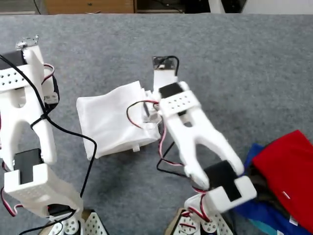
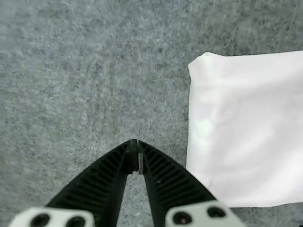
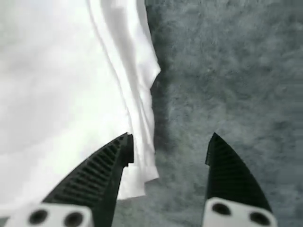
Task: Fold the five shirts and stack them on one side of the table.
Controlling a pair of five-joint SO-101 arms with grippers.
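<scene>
Your left tool (image 2: 135,144) is closed, tips together, over the table (image 2: 71,71) just beside the folded white shirt (image 2: 246,127). Your right tool (image 3: 171,140) gapes wide, straddling that shirt's edge.

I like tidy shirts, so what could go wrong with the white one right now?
The right gripper has open fingers straddling the loose layered edge of the white shirt; closing might catch only some layers and pull the fold apart. The left gripper sits shut beside the shirt, not holding it, so a tug could slide it.
</scene>
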